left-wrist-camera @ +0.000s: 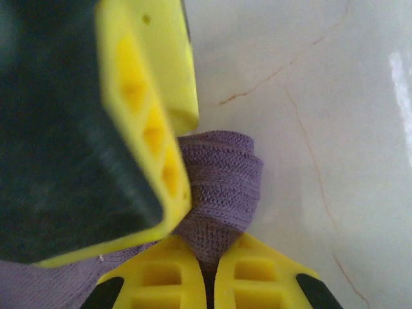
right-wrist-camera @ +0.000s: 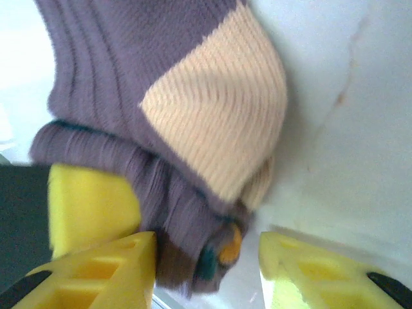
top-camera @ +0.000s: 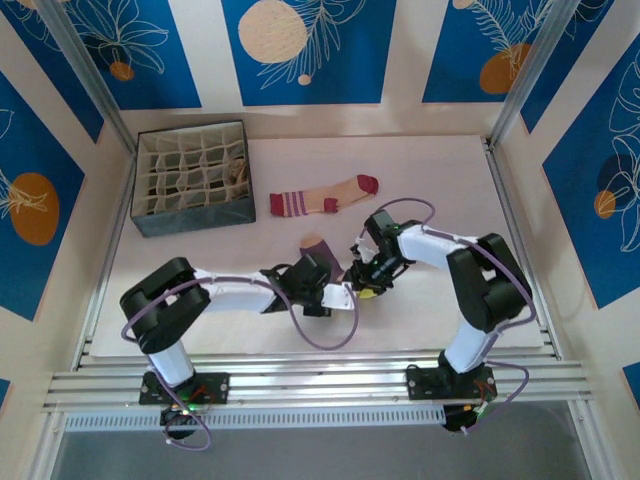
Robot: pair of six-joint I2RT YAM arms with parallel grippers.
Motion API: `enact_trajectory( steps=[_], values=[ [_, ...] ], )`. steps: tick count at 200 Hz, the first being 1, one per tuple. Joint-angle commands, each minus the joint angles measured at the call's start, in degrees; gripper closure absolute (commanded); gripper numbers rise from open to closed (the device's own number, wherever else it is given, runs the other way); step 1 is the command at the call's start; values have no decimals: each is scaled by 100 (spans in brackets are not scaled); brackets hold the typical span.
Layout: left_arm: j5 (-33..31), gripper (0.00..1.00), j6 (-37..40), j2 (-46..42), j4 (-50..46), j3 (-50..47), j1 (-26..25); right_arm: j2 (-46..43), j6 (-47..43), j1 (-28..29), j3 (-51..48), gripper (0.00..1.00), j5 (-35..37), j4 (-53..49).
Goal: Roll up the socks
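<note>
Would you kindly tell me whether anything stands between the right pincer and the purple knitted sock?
Nothing visible does: the purple knitted sock lies between the right pincer's open fingers, with the left pincer shut on it alongside.

The box (top-camera: 190, 218) blocks the back left corner. The striped sock (top-camera: 322, 198) lies beside it. The right side of the table (top-camera: 450, 190) is open.

Nothing legible here: no words, numbers or brand marks can be read. The blue wall panels (top-camera: 300, 45) carry only leaf and circle drawings, and a small orange-and-teal spot (right-wrist-camera: 226, 248) on the purple sock (right-wrist-camera: 129, 64) is too blurred to make out.
</note>
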Motion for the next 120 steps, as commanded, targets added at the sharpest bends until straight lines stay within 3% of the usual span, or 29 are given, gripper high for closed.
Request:
enact_trajectory(
  steps=[1,64,120],
  values=[
    [1151,100,-843,497,-1654,258,274,-566,267,-123,-393,55,-249,497],
    [3070,100,-1983,1256,-2444,1099,1014,-1102,522,-209,-1078,54,-416,1715],
    [3880,100,-2587,1647,-2493,1355,1412,-726,441,-204,-958,54,-539,2167]
  ],
)
